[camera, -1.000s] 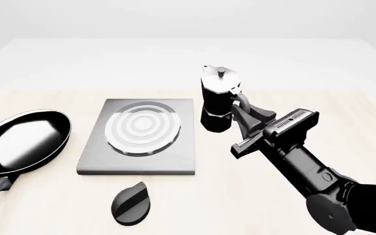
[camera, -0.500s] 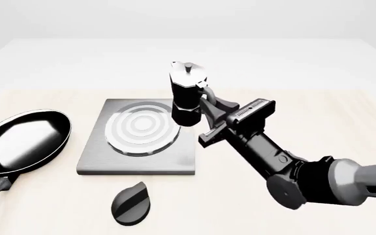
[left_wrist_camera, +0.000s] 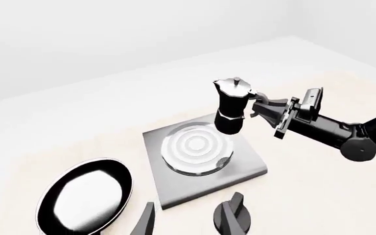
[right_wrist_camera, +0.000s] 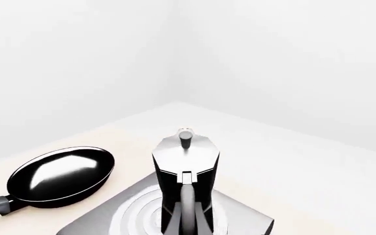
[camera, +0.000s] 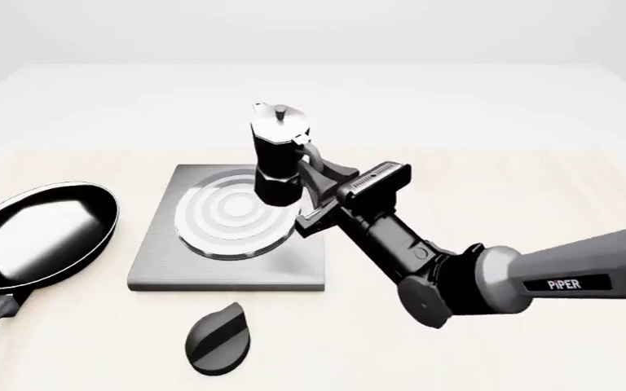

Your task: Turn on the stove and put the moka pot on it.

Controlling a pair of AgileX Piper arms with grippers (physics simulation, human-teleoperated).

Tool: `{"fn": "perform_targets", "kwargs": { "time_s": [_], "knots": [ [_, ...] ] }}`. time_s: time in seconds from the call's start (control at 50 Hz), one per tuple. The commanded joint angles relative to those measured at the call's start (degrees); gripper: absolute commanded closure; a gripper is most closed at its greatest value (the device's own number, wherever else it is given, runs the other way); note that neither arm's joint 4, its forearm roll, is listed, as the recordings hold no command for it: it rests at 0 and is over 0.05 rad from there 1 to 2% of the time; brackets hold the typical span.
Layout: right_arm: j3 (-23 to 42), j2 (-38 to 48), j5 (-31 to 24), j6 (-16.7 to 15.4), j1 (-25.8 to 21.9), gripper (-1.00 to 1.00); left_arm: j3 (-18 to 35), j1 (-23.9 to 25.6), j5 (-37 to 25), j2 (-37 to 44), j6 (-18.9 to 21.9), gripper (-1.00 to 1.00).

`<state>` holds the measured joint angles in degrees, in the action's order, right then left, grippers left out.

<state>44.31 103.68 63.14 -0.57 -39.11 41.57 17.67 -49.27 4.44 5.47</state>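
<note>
Holding the moka pot by its curved side handle, your right gripper [camera: 315,181] sits just right of centre in the front view, its black fingers clamped on that handle. The small upright coffee pot with a black faceted body and shiny silver knobbed lid [camera: 276,156] hangs upright at the right edge of the raised silver rings; whether its base touches them or floats just above, you cannot tell from these views.

Below it lies the flat square grey metal stove slab [camera: 160,252], centre-left in the front view. The separate black teardrop-shaped knob [camera: 219,341] sits near the bottom edge, just in front of the slab and apart from it. Your left gripper [left_wrist_camera: 191,223] shows only as dark fingertips at the bottom of the left wrist view, spread apart with nothing between them, near that knob.

Watch these risks:
- Letting go now would likely leave the pot half on the rings, so it could tip off their raised edge. Carry it further toward the ring centre first.
- A grip on the handle alone sits off the pot's weight, so it may swing or tilt if you move fast.
- The knob looks untouched from here, so the stove may not be on yet.
- The round black frying pan [camera: 36,236] at the far left lies well apart and should not interfere.

The only readable writing is "PiPER" [camera: 564,284] in white on the grey arm link at lower right.
</note>
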Motion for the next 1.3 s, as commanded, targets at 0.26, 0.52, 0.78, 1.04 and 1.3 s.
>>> {"fn": "perform_targets", "kwargs": {
  "time_s": [0.26,0.52,0.78,1.04,1.3],
  "knots": [
    [10.0,10.04,0.65,2.51,-2.76,1.0,-3.79,-1.36,1.06,-0.27,-0.19,-1.0],
    [14.58,13.61,-0.25,3.12,-3.95,1.0,-7.18,-2.37,2.76,-0.32,-1.09,-1.0],
    [17.58,16.21,-0.94,3.58,-4.1,1.0,-7.97,-2.66,3.57,0.54,-1.51,-1.0],
    [20.28,19.6,-1.04,3.92,-3.18,1.0,-8.41,-2.12,4.92,2.43,-1.3,-1.0],
    [22.41,22.14,-1.1,4.51,-2.32,1.0,-8.51,-2.09,4.98,3.07,-1.65,-1.0]
  ]
}}
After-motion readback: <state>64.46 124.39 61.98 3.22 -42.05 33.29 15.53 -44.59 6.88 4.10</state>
